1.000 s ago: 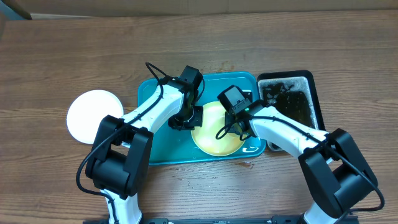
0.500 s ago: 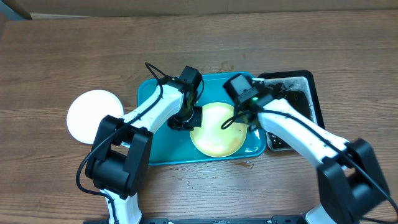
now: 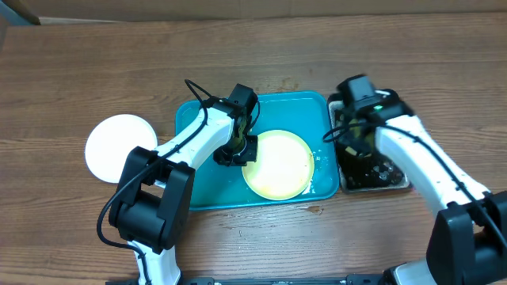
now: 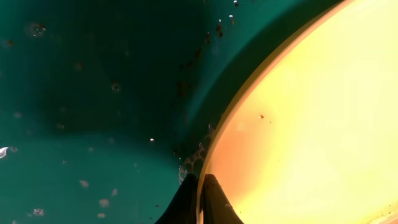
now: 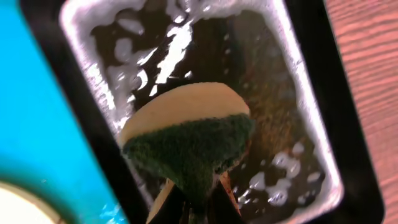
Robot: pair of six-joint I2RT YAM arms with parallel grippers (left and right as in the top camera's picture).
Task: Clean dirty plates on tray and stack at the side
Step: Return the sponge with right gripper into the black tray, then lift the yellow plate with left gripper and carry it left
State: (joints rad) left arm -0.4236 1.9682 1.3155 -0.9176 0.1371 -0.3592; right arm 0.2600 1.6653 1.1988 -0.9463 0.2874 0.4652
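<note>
Wooden table [image 3: 79, 71]: left gripper [image 4: 199, 186] pinches rim of round pale-yellow plate [image 3: 279, 166]; right gripper [image 5: 194, 198] clamps green-faced foam sponge [image 5: 186, 143], carrying it over the black tray; setting it down there next.

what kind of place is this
Likely a lab bench set up for robot dishwashing, not a real kitchen: a wooden table, a turquoise tray holding a yellow-green plate, and a black tray of soapy water.
</note>
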